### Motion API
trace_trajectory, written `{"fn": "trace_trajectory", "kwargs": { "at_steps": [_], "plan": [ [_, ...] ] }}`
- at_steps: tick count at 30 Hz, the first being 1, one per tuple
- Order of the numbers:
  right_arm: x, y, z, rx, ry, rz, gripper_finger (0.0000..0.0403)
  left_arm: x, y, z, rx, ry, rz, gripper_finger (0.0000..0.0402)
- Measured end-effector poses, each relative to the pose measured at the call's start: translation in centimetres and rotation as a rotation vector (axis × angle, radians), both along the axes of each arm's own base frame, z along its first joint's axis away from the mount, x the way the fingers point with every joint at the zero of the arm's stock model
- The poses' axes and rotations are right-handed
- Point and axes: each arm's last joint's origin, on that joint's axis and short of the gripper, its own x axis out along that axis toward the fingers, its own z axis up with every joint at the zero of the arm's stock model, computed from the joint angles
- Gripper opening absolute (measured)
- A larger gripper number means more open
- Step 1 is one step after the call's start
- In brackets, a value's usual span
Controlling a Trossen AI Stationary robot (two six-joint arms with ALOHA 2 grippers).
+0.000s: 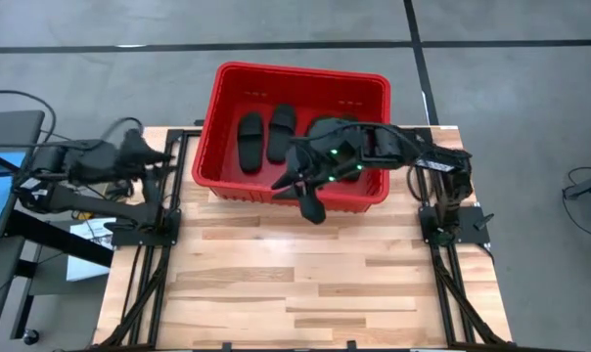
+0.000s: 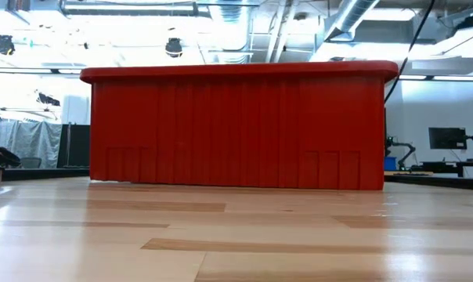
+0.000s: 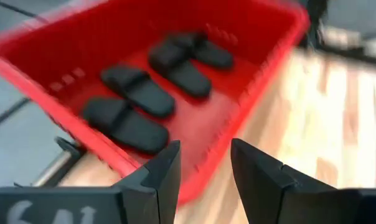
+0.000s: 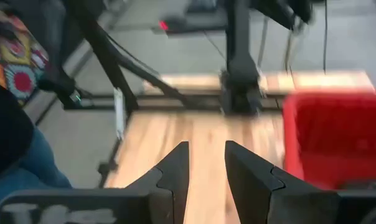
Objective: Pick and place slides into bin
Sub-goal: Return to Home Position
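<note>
Slides (image 1: 250,140) lie inside the bin (image 1: 300,68), which stands at the far edge of the table (image 1: 305,284). In the high view two of them show side by side on its floor, and others are partly hidden under the right arm (image 1: 413,152). That arm reaches across the bin, with the right gripper (image 1: 308,196) over the near wall. The left arm (image 1: 90,161) is folded at the table's left side.

The low view shows only the bin's red ribbed wall on the bare wood, with no gripper in it.

The left wrist view shows all four slides in the bin, in two pairs, and the left gripper (image 3: 203,149) empty with its fingers parted.

In the right wrist view the right gripper's fingers are also spread with nothing between them.

To go home cleanly, I judge the right arm should stay above the rim as it draws back, so it does not snag the wall.

White marks on both gripper bodies are cut off and unreadable; the bin shows no label
</note>
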Motion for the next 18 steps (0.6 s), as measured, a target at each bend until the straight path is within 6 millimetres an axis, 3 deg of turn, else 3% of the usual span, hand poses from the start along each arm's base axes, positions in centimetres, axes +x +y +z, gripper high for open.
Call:
{"fn": "trace_trajectory", "kwargs": {
  "at_steps": [7, 11, 18],
  "plan": [
    [-1.6, 1.4, 3.5, -0.029, -0.236, 0.056, 0.0095, -3.7, 0.2, -0.3, 0.012, -0.404, 0.051, 0.0132],
    [-2.9, 1.6, 5.4, -0.028, -0.355, 0.066, 0.0095, -5.2, 0.0, -2.3, -0.022, -0.569, -0.004, 0.0132],
    [-3.5, 3.2, 6.6, 0.008, -0.446, 0.094, 0.0095, -6.5, -0.1, -6.7, -0.074, -0.67, -0.055, 0.0132]
  ]
}}
